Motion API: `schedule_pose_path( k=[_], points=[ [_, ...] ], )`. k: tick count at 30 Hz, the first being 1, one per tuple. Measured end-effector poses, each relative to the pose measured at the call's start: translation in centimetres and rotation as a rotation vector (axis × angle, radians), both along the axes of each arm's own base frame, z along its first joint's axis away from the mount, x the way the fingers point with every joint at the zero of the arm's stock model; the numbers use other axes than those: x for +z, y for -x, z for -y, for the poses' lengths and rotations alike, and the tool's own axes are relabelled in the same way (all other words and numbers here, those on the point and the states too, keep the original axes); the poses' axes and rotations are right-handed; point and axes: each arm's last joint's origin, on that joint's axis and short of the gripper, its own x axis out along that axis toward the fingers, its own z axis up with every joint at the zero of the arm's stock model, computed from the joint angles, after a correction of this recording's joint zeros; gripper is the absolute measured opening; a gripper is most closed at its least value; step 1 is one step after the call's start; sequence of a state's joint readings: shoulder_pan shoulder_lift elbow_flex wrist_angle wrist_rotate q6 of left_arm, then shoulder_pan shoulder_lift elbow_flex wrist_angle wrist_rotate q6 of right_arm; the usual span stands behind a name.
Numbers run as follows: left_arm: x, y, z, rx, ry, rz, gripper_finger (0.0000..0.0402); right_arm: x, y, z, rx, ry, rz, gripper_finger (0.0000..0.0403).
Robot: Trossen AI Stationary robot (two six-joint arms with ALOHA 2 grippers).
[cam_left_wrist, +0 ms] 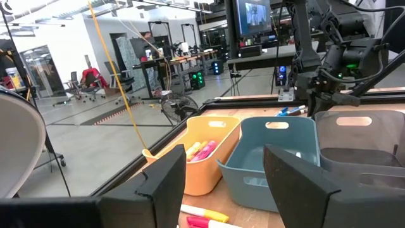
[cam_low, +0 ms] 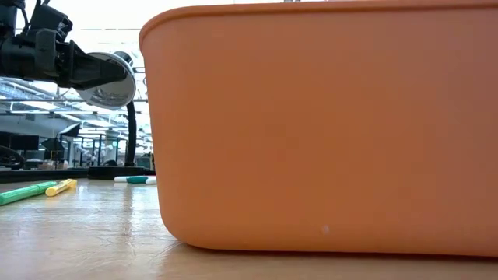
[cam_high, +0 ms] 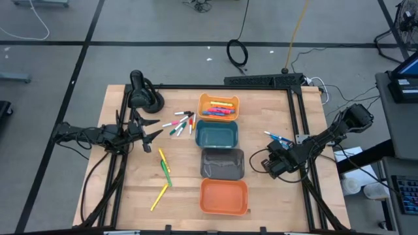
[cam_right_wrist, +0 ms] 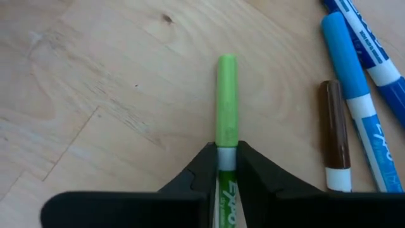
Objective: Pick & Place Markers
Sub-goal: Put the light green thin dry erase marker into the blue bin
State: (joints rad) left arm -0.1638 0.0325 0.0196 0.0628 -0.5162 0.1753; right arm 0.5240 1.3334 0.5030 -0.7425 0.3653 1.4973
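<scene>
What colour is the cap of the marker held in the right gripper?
Light green; the right gripper is shut on the green marker, clearest in the right wrist view.

4 bins (cam_high: 219,106) in a column (light orange, teal, grey, orange), 2 arms, 3 loose markers (cam_high: 163,171) at lower left (2 yellow, 1 green), a cluster by the top bin too tangled to count

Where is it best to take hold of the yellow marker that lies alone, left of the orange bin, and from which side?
Grip the yellow marker at mid-barrel, from straight above, fingers across its diagonal line: it lies flat, with bare table on both sides. The open left gripper is nearer; the right gripper is shut on a green marker.
</scene>
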Motion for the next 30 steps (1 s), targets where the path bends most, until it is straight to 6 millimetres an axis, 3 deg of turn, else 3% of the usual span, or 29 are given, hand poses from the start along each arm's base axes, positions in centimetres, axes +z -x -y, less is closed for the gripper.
schedule_pose_path(
  k=[30],
  points=[
    [0.0, 0.0, 0.0, 0.0, 0.0, 0.0, 0.0214, -0.01, -0.09, -0.04, 0.043, 0.0, -0.007, 0.003]
  ],
)
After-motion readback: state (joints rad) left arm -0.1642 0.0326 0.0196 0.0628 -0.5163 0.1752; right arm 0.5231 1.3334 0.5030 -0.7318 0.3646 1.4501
